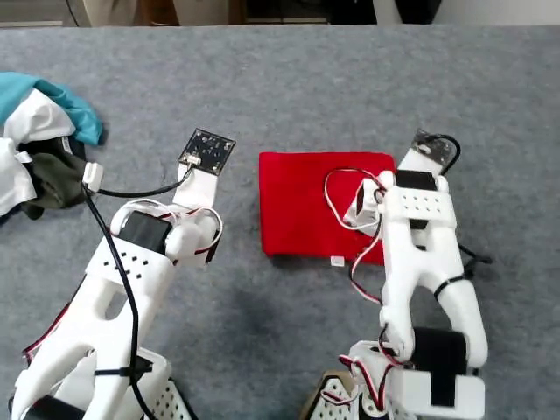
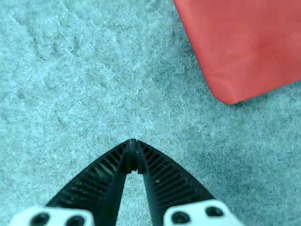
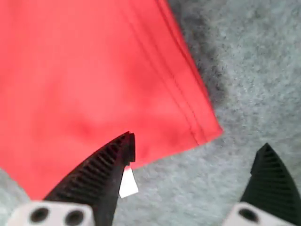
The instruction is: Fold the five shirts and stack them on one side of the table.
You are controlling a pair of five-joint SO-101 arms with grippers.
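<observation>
A folded red shirt [image 1: 315, 203] lies flat in the middle of the grey table, with a small white tag [image 1: 337, 260] at its near edge. My right gripper [image 3: 197, 147] stands open above the shirt's near right corner [image 3: 207, 129], one finger over the red cloth, the other over bare table. The white tag [image 3: 127, 182] shows beside that finger. My left gripper [image 2: 133, 143] is shut with nothing in it, over bare table just left of the red shirt [image 2: 244, 42]. A heap of unfolded shirts [image 1: 39, 144], teal, white and dark olive, sits at the left edge.
The grey carpet-like table top [image 1: 289, 79] has free room at the back and at the right. The left arm's black cable [image 1: 131, 191] runs from the heap side across to its wrist. The right arm's body [image 1: 429, 262] covers the red shirt's right edge.
</observation>
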